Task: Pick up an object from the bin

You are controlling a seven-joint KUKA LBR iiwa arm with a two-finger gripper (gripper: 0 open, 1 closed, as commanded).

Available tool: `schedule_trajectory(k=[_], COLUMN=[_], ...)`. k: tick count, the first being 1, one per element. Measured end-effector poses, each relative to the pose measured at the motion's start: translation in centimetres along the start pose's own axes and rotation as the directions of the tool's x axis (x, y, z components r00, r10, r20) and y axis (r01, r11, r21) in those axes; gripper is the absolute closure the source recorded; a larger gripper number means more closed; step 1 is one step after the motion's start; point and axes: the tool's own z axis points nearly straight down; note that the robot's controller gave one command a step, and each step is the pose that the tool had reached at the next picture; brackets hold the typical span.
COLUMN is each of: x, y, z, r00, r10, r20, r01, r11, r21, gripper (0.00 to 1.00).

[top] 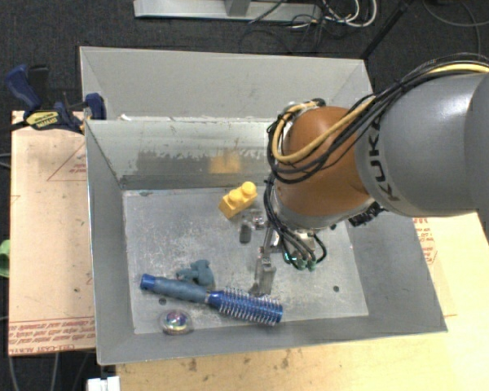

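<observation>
The grey bin (106, 218) is holding a few bits. The arm (424, 153) is hanging its gripper (262, 272) just above the bristle end of the blue brush (228, 301), which is lying near-side. I can't tell if it's spread or closed. It's looking like the approach step, so next it's needing a straight drop.

The grey arm (440, 153) is cut off at the right edge. Its orange cover (318, 165) hides the right part of the bin's (106, 218) floor, some of the far wall and the root of the pincer (259, 259). The small round shiny thing (177, 322) at the near left is too small to identify.
</observation>
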Motion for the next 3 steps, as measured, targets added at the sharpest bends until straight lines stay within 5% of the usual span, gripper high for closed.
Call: schedule_trajectory(k=[1,2,3], x=[3.0,3.0,4.0], y=[1.7,1.6,0.6], z=[7.8,8.0,-11.5], r00=[0.969,0.969,0.949], r10=[-0.247,-0.245,-0.316], r20=[0.006,0.007,0.016], r01=[0.247,0.245,0.316], r11=[0.969,0.969,0.949], r21=[0.001,0.001,0.004], gripper=[0.00,1.00,1.00])
